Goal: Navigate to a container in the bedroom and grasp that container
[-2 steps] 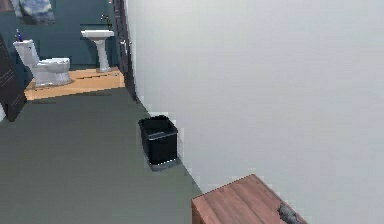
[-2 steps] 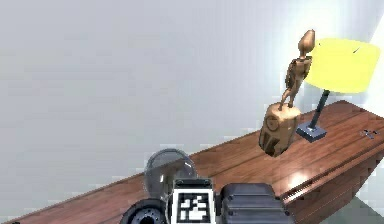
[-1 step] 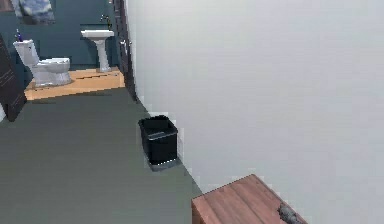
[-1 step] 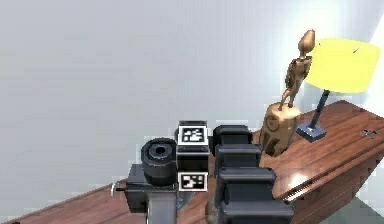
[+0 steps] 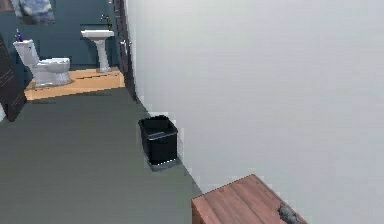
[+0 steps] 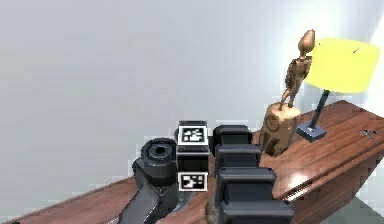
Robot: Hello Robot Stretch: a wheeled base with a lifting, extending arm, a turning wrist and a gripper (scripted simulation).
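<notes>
- Forward view: black bin (image 5: 158,140) on the floor by the wall; toilet (image 5: 50,68), sink (image 5: 98,38) beyond.
- Arm side view: pincer (image 6: 155,170) at the desk (image 6: 340,130) with statue (image 6: 293,75), lamp (image 6: 343,65); cannot tell whether it grasps anything.

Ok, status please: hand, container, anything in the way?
Hand at the table, cannot tell if it holds anything. Black bin on floor by the wall, ahead. Table corner low right in forward view; statue and lamp on table.

Setting: home interior, simulated render.
Bathroom, 11 o'clock: white toilet (image 5: 48,68) and pedestal sink (image 5: 98,45) beyond a doorway.
Floor, 12 o'clock: black bin (image 5: 158,140) against white wall.
Furnishings: wooden tabletop (image 6: 345,140) bearing yellow-shaded lamp (image 6: 340,65) and carved wooden figurine (image 6: 292,85).
</notes>
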